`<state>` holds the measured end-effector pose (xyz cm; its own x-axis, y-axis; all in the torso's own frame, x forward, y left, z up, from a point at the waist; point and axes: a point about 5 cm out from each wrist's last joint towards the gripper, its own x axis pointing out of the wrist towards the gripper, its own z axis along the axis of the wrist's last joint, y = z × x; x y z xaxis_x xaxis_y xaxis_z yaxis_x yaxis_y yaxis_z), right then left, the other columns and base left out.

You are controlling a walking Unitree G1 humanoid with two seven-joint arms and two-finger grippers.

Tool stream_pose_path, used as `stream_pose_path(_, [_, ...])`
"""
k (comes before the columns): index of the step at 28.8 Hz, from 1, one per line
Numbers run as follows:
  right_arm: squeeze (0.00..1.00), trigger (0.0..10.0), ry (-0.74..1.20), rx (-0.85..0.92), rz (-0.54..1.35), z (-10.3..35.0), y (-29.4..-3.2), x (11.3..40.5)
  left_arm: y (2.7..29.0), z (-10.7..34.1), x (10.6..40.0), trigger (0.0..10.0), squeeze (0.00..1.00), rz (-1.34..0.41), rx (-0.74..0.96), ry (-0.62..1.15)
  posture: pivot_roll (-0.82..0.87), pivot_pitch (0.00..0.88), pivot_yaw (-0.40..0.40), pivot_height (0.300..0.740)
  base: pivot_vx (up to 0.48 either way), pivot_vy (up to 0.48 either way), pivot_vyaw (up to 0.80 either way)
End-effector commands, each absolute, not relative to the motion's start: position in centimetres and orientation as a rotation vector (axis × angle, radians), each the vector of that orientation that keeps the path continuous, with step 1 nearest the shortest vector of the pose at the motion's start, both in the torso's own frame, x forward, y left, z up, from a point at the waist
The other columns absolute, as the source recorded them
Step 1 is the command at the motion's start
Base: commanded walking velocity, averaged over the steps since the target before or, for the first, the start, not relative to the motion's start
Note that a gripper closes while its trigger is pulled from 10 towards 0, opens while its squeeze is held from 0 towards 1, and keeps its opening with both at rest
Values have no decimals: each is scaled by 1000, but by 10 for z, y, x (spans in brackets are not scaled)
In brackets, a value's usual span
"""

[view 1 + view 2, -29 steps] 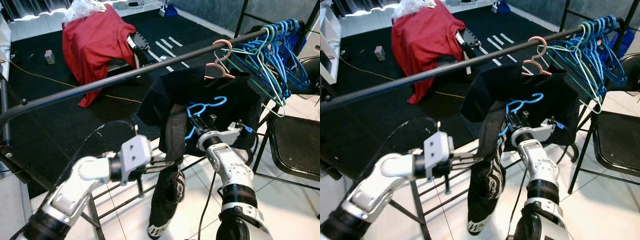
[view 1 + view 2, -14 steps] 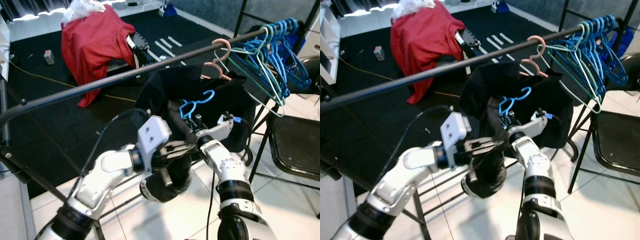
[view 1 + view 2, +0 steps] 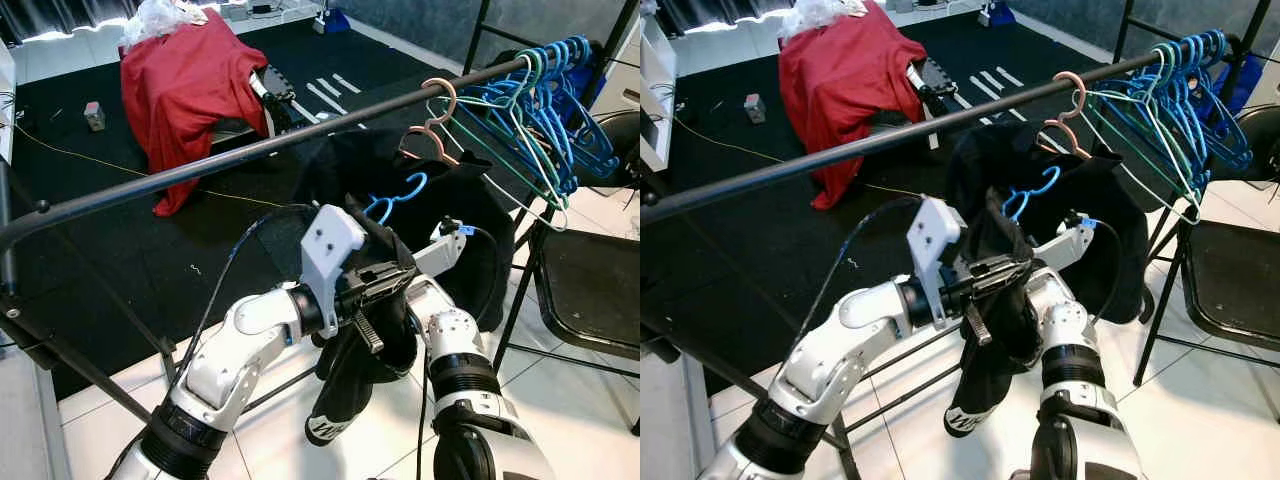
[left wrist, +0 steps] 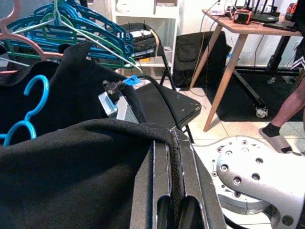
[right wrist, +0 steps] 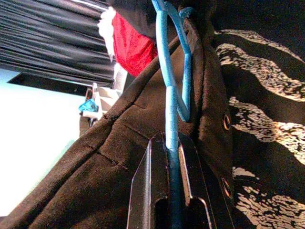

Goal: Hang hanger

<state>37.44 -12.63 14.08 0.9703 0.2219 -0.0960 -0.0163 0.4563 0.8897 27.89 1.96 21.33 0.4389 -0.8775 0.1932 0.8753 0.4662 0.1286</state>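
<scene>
A blue hanger (image 3: 398, 196) carries a black garment (image 3: 470, 200) just below the black rail (image 3: 250, 152). My right gripper (image 5: 167, 143) is shut on the hanger's neck (image 5: 171, 95), with its hook pointing up toward the rail. From the left, my left gripper (image 3: 400, 277) is shut on a fold of the same black garment (image 4: 71, 167) and holds it bunched up against the right wrist. In the left wrist view its fingers (image 4: 162, 181) press together over the cloth. A printed end of the garment (image 3: 335, 410) hangs down below both arms.
Several blue and green hangers (image 3: 540, 100) and a pink one (image 3: 437, 125) crowd the rail's right end. A black folding chair (image 3: 590, 290) stands at the right. A red cloth (image 3: 185, 80) drapes a chair on the dark carpet behind. A person's leg (image 4: 286, 114) stands by a wooden table (image 4: 238, 38).
My left arm has swung up and to the right, gathering the hanging part of the garment against the right arm. The hanger has risen a little closer to the rail.
</scene>
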Motion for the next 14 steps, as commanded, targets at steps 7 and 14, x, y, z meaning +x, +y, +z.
stream_pose_path(7, [0,0,269,1357,307,156,-99,373,13,205,282,10000,0,-985,211,-202,-64,142,42,740,0,0,0])
stream_pose_path(14, [0,0,257,1404,458,170,-88,369,26,188,294,10000,1000,-880,245,-83,-67,148,45,740,0,0,0])
